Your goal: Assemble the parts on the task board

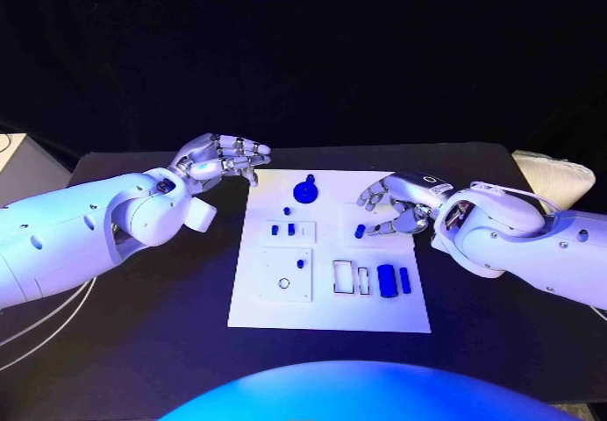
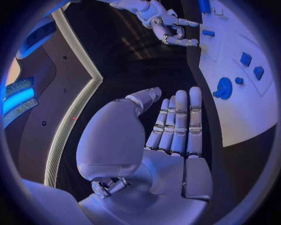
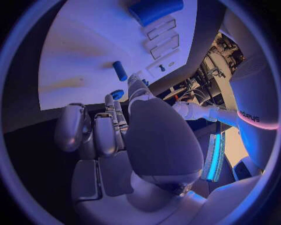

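The white task board (image 1: 329,307) lies mid-table with several blue parts on it. A round knob-shaped part (image 1: 305,189) (image 2: 224,88) stands near its far edge. A short blue peg (image 1: 360,231) (image 3: 120,71) (image 2: 208,33) lies just beside my right hand's fingertips. My right hand (image 1: 392,202) (image 3: 111,131) (image 2: 164,23) hovers over the board's far right area, fingers loosely bent and apart, holding nothing. My left hand (image 1: 222,158) (image 2: 175,126) hangs over the black table off the board's far left corner, fingers partly bent, palm empty.
Two small blue pieces (image 1: 283,230) sit in an oblong plate left of centre. Closer to me a ring (image 1: 283,282) lies on the board. Blue blocks (image 1: 394,281) (image 3: 155,9) lie beside white frames (image 1: 344,275) at the near right. A white object (image 1: 557,175) sits at the table's far right.
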